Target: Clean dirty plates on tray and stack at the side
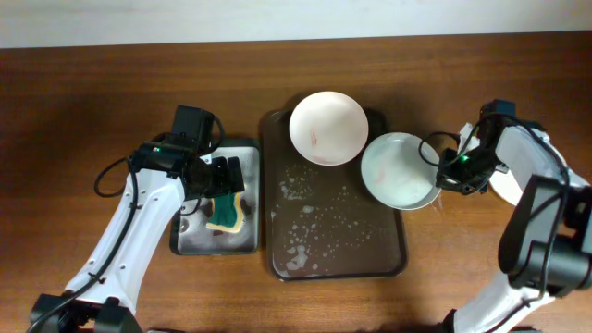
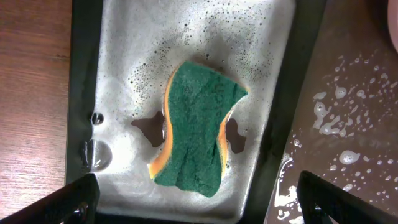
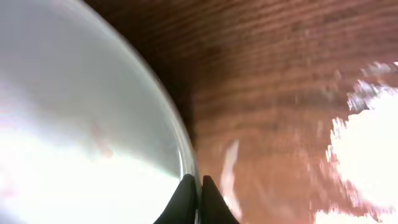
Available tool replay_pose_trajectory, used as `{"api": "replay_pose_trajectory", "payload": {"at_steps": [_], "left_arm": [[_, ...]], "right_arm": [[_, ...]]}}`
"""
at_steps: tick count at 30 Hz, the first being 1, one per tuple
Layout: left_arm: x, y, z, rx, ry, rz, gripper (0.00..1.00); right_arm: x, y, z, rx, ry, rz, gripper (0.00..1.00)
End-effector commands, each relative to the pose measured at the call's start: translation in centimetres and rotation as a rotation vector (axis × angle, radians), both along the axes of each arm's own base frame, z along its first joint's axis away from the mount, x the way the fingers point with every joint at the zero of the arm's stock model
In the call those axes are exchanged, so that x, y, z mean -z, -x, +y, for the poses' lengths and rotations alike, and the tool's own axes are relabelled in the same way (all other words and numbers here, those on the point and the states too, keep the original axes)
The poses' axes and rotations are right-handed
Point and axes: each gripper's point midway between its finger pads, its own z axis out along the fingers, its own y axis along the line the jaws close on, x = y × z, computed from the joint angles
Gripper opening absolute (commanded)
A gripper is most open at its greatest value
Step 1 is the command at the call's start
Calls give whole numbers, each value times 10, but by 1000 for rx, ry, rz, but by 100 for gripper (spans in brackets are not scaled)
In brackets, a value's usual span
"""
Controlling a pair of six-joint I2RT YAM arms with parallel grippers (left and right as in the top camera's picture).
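The right tool (image 3: 194, 190) is clamped on the mint plate (image 1: 396, 171) at its 3 o'clock rim. Thin grip on a wet-looking edge, so it might slip. The left tool (image 2: 199, 208) is open above the sponge (image 2: 196, 127).

Sponge (image 2: 196, 127) in small soapy tray (image 2: 83, 74)

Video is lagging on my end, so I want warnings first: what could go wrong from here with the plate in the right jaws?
1. The right jaws are shut on only the thin rim of the mint plate. With foam about, it could slip or tip out.
2. That plate overlaps the right rim of the brown tray and sits close to the white plate. A low swing may knock either.
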Motion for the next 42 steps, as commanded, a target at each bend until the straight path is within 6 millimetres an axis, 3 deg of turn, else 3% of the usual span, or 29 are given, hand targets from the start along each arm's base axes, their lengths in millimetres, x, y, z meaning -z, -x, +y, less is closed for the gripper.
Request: {"api": "replay_pose_trajectory", "payload": {"at_steps": [1,3,5,8,10,11,13,14,16,18,21,25,28,32,35,36,38,39,40,41,42], "left_arm": [[-9,-3,1,-4,6,-27,99],[-9,-3,1,-4,6,-25,99],[-9,-2,1,-4,5,-20,100],[-8,0,1,-4,3,-13,99],[-8,1,2,-4,2,-8,99],[-8,1,2,-4,2,-8,99],[-8,1,2,-4,2,-8,99],[-8,1,2,-3,2,-8,99],[-8,2,2,-3,1,-4,99],[-7,3,2,-2,0,-1,99],[-7,3,1,39,-11,-3,99],[-6,3,1,39,-12,3,100],[-2,3,1,40,-14,14,100],[10,3,1,39,-18,39,100],[39,6,1,41,-16,63,99],[47,5,0,42,-9,62,91],[75,5,-1,43,-6,70,59],[84,7,-1,43,-6,77,51],[94,9,-2,45,0,90,36],[105,12,-9,53,37,106,9],[114,15,-12,58,60,118,0]], "right_arm": [[-61,8,18,-91,95,-100,4],[-88,30,49,-202,141,-98,4],[-94,51,87,-292,129,-64,4],[-57,82,138,-275,117,26,4],[-26,78,163,-262,90,-48,4],[-25,73,167,-310,86,-89,4],[-40,57,170,-435,88,-178,10],[-52,54,169,-518,99,-204,22],[-53,59,166,-559,107,-189,32],[-37,65,163,-564,112,-151,35],[-5,59,165,-564,113,-144,36],[9,53,165,-549,119,-131,35],[16,55,163,-509,124,-98,4],[17,46,140,-331,148,-79,4],[17,49,133,-311,132,-57,4],[17,50,133,-320,132,-55,4],[17,52,134,-349,126,-51,4],[17,53,134,-364,127,-50,4],[17,54,134,-384,128,-49,4],[17,55,134,-393,129,-46,4],[17,56,134,-393,129,-45,4]]}}
